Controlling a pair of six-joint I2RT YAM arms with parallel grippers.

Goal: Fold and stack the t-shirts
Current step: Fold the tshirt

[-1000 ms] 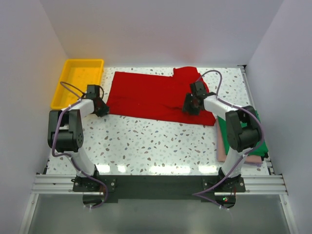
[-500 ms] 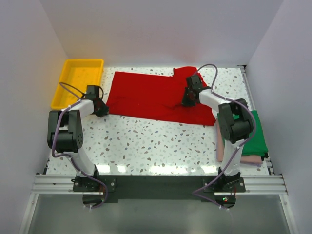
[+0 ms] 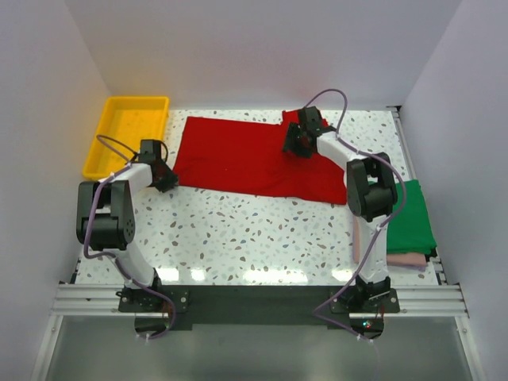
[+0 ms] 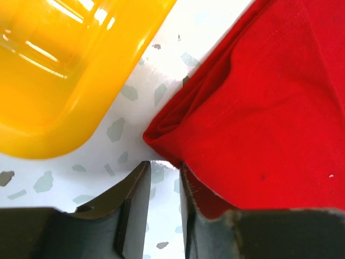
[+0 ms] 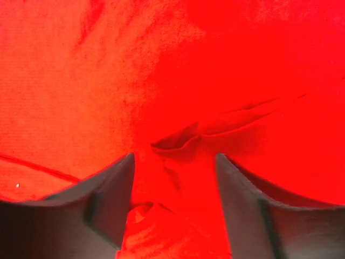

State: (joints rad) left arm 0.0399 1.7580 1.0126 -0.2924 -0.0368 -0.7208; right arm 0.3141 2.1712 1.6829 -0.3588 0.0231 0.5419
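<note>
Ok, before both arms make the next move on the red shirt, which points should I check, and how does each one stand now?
1. The left claw at the near left corner of the red t-shirt: ok, the corner lies just ahead of the tips.
2. Cloth between the left jaws: not ok, only bare table shows in the gap.
3. The right claw open over the shirt: ok, a wrinkle lies between the jaws.
4. Shirt flat: not ok, creases near the right claw.
5. The yellow tray apart from the shirt: ok.
6. The green t-shirt folded on the pink t-shirt: ok.
</note>
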